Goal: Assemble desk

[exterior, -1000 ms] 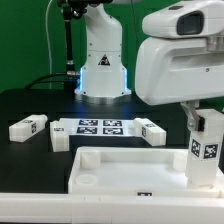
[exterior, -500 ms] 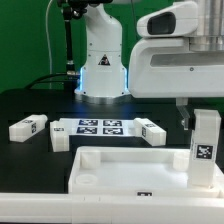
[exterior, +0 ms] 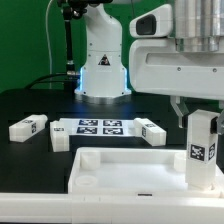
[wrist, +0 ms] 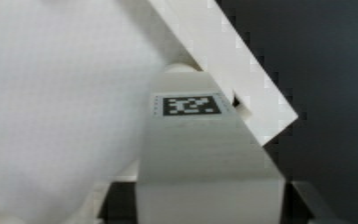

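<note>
Low exterior view, close wrist (both: leg)

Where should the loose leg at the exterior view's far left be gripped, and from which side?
Probably from straight above, jaws across the two long sides of the left leg near its middle: it lies flat on the table, top face free, space along both long sides. The gripper is shut on the upright leg.

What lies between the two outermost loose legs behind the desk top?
The exterior view shows the marker board and a white block between the leg at its left and the leg at its right.
</note>
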### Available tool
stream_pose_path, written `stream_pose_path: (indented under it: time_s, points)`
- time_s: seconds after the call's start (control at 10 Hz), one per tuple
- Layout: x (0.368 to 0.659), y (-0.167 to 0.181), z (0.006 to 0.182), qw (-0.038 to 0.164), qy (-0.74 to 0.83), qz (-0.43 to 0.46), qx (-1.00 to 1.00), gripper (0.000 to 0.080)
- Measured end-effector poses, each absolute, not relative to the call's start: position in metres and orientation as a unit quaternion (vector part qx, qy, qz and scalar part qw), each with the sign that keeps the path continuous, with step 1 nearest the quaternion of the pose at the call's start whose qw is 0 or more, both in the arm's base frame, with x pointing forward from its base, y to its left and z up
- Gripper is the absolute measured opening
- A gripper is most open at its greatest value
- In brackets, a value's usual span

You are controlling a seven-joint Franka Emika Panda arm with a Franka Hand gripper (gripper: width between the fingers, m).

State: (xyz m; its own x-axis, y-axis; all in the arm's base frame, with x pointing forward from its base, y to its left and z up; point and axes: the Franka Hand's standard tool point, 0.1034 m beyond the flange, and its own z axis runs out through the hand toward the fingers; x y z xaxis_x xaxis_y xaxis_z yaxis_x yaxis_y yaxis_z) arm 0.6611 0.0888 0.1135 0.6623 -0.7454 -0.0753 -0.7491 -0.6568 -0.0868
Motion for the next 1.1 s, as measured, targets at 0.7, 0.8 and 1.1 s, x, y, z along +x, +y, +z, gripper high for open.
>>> stream_pose_path:
  time_s: [0.7, 0.8, 1.1]
  points:
    - [0.6603, 0.0963, 0.1123, 0.071, 0.584, 0.043, -0.807, 0.0369]
    - [0.6602, 0.0965, 0.1121, 0.071, 0.583, 0.043, -0.808, 0.0369]
    - [0.6593, 0.0999, 0.1118, 0.073, 0.522, 0.039, -0.849, 0.062]
